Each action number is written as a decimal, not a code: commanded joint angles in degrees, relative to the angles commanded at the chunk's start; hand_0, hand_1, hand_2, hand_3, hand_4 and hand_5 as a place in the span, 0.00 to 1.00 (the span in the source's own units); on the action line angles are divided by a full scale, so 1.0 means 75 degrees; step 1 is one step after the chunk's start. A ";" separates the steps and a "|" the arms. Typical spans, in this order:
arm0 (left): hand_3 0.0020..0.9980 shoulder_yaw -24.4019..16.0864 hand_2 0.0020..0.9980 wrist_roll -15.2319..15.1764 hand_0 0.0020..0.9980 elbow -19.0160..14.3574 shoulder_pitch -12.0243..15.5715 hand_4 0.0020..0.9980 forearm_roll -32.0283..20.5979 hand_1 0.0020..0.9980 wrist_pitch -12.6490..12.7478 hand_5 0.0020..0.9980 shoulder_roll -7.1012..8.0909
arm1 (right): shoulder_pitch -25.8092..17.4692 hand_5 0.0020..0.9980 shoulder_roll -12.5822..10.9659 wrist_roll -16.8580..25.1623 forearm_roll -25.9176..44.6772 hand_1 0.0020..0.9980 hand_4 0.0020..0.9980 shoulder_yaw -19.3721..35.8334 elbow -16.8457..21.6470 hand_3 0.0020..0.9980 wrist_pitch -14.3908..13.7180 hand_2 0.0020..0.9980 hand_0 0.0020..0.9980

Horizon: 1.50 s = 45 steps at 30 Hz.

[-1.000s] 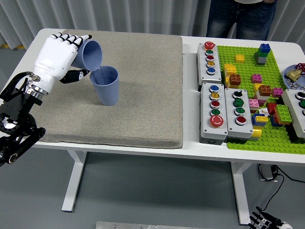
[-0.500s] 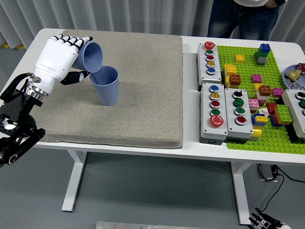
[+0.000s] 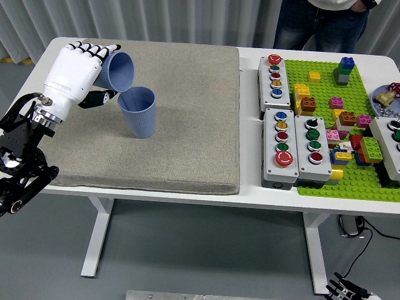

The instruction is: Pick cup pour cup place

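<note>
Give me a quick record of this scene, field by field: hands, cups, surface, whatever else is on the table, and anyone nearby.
left hand: shut on the tilted cup, mouth aimed down toward the standing cup
right hand: partly in view, below the table
standing cup: upright on the grey mat
table right side: button boxes and a green brick plate with coloured bricks
person: standing at the far edge, hands not on the table

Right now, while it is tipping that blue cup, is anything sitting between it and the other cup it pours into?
Nothing visible is. The left hand holds the tilted blue cup with its mouth just above the rim of the upright blue cup on the beige mat. The gap between them is bare; the button boxes lie far off to the right.
</note>
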 joint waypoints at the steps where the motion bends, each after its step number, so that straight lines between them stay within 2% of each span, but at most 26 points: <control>1: 0.60 0.0008 0.63 0.0004 0.46 -0.0005 -0.0013 0.28 0.0000 0.52 0.0000 0.00 0.0002 | -0.0001 0.16 0.0000 0.0002 -0.0002 0.70 0.23 -0.0002 0.0000 0.62 -0.0001 0.73 0.77; 11: 0.60 0.0154 0.63 0.0037 0.46 -0.0030 -0.0156 0.27 0.0000 0.52 0.0000 0.00 0.0040 | 0.0029 0.16 -0.0019 0.0032 0.0031 0.69 0.23 -0.0017 0.0000 0.62 -0.0011 0.73 0.77; 26: 0.59 0.0258 0.62 0.0152 0.46 0.0068 -0.0171 0.26 0.0000 0.52 0.0000 0.00 0.0099 | 0.0023 0.16 -0.0018 0.0023 -0.0039 0.70 0.23 0.0058 0.0000 0.62 0.0010 0.73 0.77; 45: 0.58 0.0624 0.61 0.0274 0.47 0.0153 -0.0363 0.25 0.0000 0.52 0.0000 0.00 0.0273 | -0.0002 0.16 -0.0025 0.0026 -0.0042 0.69 0.23 0.0077 0.0000 0.62 0.0003 0.73 0.77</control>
